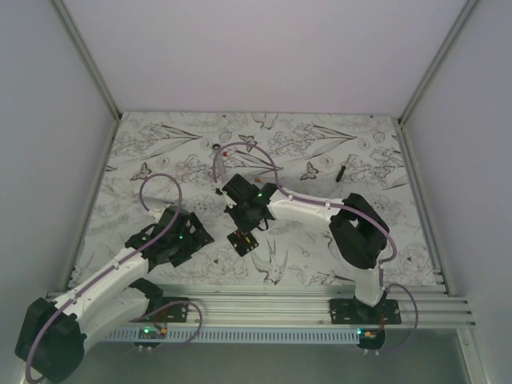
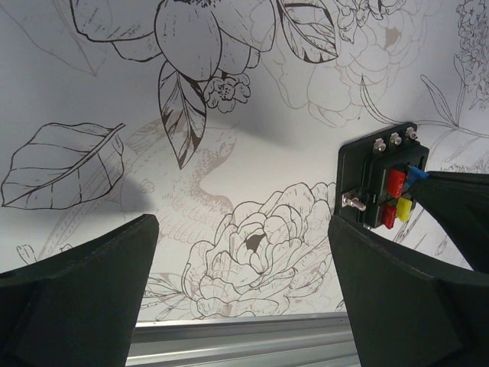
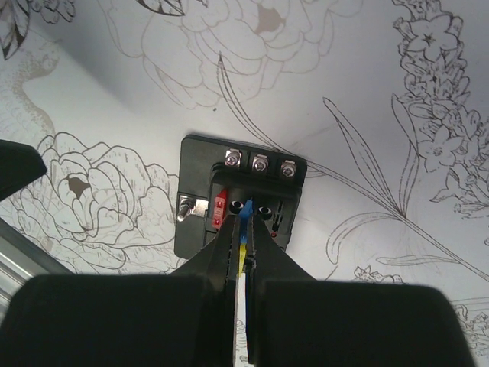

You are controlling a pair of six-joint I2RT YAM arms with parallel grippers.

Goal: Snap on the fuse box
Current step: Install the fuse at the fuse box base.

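Right tool [image 3: 243, 243] fills the bottom of the right wrist view, fingers closed together, tips down on the fuse box [image 3: 200, 164] at its blue fuse [image 3: 244, 214]. A sliver of yellow fuse [image 3: 242, 258] shows in the slit between the fingers; cannot tell if anything is pinched. Fuse box lies flat on the flower-print table [image 3: 397, 92], with three silver screws [image 3: 259, 162] along its far edge and one red fuse [image 3: 219, 210] beside the tips.

Left wrist view: left tool [image 2: 243, 229] has its fingers wide apart, holding nothing, over bare table. Fuse box sits just beyond the fingertip on that view's right side, outside the gap. Only this view shows the face clearly: two red, one blue, one yellow.

Top view alone shows both arms. Fuse box is near the table's middle, toward the near edge, under the right tool, with the left tool close beside it but apart. A thin black stick [image 1: 342, 170] and a small dark ring [image 1: 216, 148] lie farther back, well apart.
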